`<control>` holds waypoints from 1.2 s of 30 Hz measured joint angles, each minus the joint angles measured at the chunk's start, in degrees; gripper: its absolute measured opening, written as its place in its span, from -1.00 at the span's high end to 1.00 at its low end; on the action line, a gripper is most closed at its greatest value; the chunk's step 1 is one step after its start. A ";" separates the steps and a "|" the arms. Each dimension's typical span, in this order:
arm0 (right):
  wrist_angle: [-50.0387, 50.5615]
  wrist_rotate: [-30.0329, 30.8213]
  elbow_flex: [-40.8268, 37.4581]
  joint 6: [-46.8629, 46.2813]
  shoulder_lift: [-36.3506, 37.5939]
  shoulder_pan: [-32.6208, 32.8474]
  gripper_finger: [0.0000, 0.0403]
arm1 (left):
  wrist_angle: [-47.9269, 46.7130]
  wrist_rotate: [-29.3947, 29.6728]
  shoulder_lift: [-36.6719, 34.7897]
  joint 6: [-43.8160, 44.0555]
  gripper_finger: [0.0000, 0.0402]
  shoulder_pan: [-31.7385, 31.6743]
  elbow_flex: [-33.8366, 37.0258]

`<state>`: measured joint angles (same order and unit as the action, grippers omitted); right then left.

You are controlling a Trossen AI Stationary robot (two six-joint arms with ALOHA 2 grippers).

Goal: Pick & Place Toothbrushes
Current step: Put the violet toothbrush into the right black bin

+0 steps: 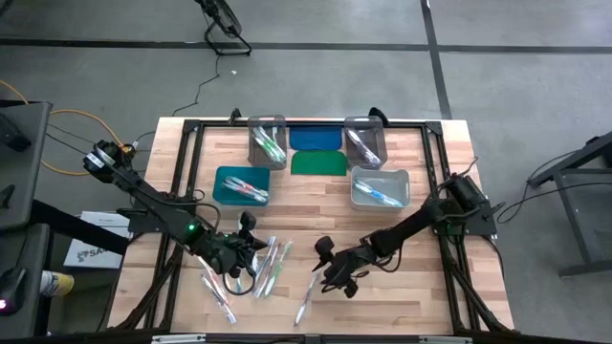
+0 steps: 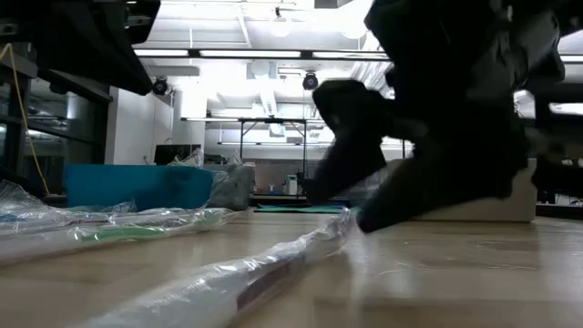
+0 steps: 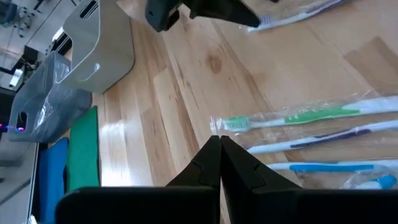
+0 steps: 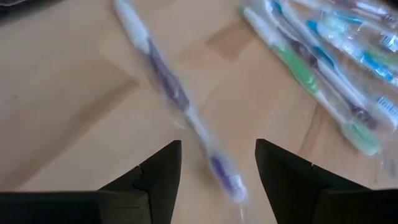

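The right gripper (image 4: 217, 165) hangs low over the tabletop (image 1: 402, 287) with its jaws wide and empty, straddling a single wrapped toothbrush (image 4: 177, 99) that lies apart from the loose pile of toothbrushes (image 1: 258, 266), probably lined up so it can be pinched alone. The left gripper (image 3: 219, 149), jaws pressed together and holding nothing, hovers well above that pile. No brand or writing is readable on the wrappers or the teal bin (image 1: 241, 185) beyond the pile.
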<state>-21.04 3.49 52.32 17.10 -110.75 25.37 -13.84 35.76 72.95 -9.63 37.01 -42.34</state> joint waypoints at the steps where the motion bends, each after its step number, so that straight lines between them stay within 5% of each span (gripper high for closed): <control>1: 0.79 0.13 -0.16 0.43 -0.14 -0.07 0.01 | 0.00 0.23 -0.04 0.14 1.00 0.27 0.04; 12: -0.62 -3.98 0.74 -3.60 -3.02 -3.06 0.07 | -0.21 0.58 0.00 1.09 1.00 0.22 0.02; 24: 0.00 -6.30 0.72 -7.20 -3.02 -3.33 0.80 | -1.78 0.73 0.00 1.14 1.00 0.22 0.02; 36: 10.30 -1.84 0.72 -29.32 0.82 -2.64 0.93 | -9.06 8.95 -0.11 1.55 0.98 0.11 0.02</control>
<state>-10.74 1.65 53.04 -12.22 -109.93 22.73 -22.90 44.71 72.84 -8.08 37.12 -42.33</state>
